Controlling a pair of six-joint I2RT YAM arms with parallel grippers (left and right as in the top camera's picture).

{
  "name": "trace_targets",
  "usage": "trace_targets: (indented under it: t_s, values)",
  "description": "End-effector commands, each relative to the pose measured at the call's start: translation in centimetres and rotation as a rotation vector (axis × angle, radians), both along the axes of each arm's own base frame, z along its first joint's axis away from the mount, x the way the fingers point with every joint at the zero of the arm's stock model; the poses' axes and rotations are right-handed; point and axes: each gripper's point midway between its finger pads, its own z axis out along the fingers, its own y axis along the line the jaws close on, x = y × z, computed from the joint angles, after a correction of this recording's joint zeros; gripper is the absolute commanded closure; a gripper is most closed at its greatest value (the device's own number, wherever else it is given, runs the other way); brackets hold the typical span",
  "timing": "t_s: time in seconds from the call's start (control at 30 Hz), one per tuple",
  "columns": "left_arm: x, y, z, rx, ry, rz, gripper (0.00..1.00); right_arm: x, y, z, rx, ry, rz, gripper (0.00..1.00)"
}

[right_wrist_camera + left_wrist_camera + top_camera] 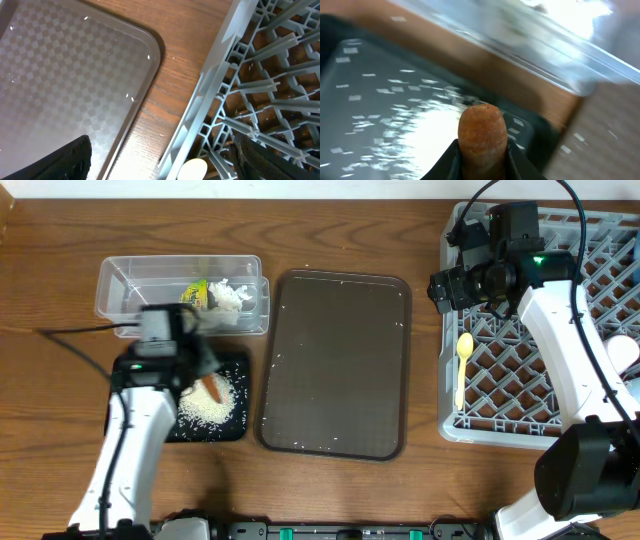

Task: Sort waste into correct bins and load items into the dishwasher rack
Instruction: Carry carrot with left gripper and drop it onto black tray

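L pincer (481, 156) pinches orange carrot stick (482, 131) above black tray (240, 362) w/ rice (212, 408). R pincer (165, 162) spread over dishwasher rack (260, 85) edge, near yellow spoon (463, 360).

On the bench (50, 430), the plastic tub (120, 290) lies back left, with the wrapper (194, 293) and tissue (230, 296) in it. Just before it, the shallow tray (238, 360) holds the rice (212, 408), with the carrot stick (211, 388) above. The serving tray (335, 360) lies midway. The dishwasher rack (447, 380), at the right, holds the spoon (462, 365).
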Motion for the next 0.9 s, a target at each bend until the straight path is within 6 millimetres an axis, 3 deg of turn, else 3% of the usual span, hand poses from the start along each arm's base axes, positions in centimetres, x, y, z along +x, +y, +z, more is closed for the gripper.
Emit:
trace_targets:
  t_s: [0.0, 0.17, 0.37, 0.5, 0.73, 0.87]
  values:
    - [-0.7, 3.4, -1.3, 0.018, 0.054, 0.093, 0.81, -0.1, 0.5, -0.1, 0.018, 0.008, 0.001, 0.12]
    - [-1.5, 6.1, -4.8, -0.005, 0.152, 0.180, 0.81, -0.1, 0.5, -0.1, 0.018, 0.008, 0.001, 0.12]
    - [-1.2, 7.6, -7.9, -0.019, 0.198, 0.219, 0.81, -0.2, 0.5, -0.1, 0.018, 0.012, 0.001, 0.12]
    - [-0.4, 8.0, -8.2, -0.014, 0.173, 0.224, 0.80, -0.2, 0.5, -0.2, 0.018, 0.014, 0.001, 0.12]
    - [-0.2, 8.1, -8.1, -0.011, 0.163, 0.224, 0.65, -0.2, 0.5, -0.1, 0.018, 0.012, 0.001, 0.12]
    - [0.4, 8.2, -7.9, -0.009, 0.136, 0.223, 0.64, -0.2, 0.5, -0.1, 0.018, 0.013, 0.001, 0.12]
